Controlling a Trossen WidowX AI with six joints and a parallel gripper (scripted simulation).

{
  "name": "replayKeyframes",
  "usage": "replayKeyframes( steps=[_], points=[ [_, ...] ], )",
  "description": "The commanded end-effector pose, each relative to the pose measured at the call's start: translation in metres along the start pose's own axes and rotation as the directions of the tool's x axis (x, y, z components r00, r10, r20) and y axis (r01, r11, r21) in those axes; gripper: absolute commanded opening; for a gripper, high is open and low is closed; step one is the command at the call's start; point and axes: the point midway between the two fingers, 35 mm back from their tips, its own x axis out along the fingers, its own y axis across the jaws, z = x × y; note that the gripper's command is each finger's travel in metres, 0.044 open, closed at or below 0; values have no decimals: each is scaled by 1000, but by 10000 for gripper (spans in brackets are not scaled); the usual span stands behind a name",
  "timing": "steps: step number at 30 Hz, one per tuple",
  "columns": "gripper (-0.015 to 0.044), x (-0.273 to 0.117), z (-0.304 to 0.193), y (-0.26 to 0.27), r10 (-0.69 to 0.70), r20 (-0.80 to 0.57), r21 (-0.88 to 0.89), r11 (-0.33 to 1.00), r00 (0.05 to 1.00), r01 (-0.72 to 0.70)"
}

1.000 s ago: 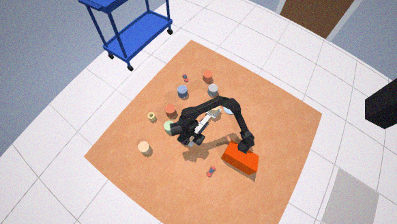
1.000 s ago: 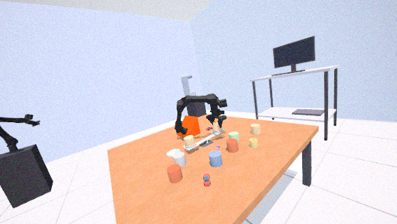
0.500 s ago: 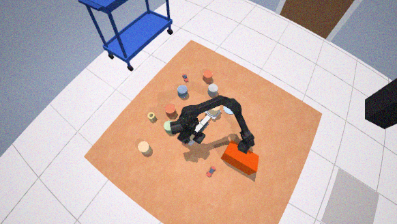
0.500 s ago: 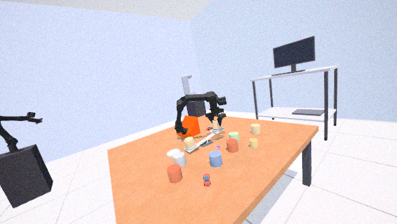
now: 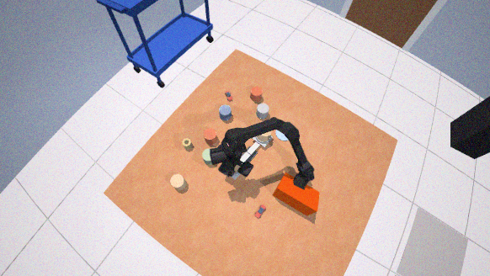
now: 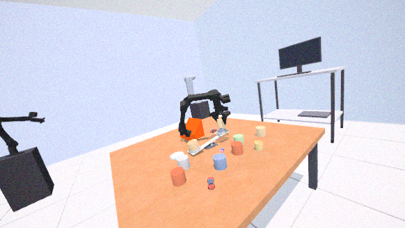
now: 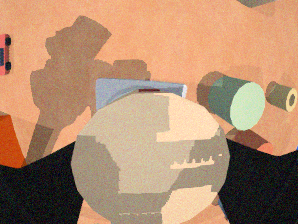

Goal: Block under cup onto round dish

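My gripper (image 5: 237, 168) (image 6: 220, 121) (image 7: 147, 139) is shut on a tan cup (image 7: 145, 150), which hangs upright over the raised end of the balance (image 5: 252, 152) (image 6: 209, 141). The size of the gap below the cup is hard to tell. In the wrist view a thin dark red strip (image 7: 149, 90) shows on the grey pan (image 7: 111, 90) just past the cup's edge; most of it is hidden. The other tan cup (image 6: 193, 145) stands on the lowered end. The pale blue round dish (image 5: 282, 135) (image 6: 177, 156) lies beyond that end, with no cup seen above it.
Near the gripper stand a green cylinder (image 5: 207, 156) (image 6: 239, 139) (image 7: 247, 106) and a red one (image 5: 210, 135) (image 6: 237, 148). A white cylinder (image 5: 263, 110) (image 6: 183, 162) stands near the dish. An orange block (image 5: 296, 194) (image 6: 195, 128) lies by the arm base. A toy car (image 5: 260, 211) lies nearby.
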Motion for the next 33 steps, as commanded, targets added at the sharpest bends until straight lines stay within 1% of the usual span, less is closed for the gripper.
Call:
replayKeyframes(
  steps=[1,28,33],
  points=[
    [0,-8,0,-1,-6,9,1,1000,1000,6],
    [0,-44,-2,3,-28,26,-30,999,999,28],
    [0,-39,-2,3,-24,17,-35,999,1000,24]
  ],
)
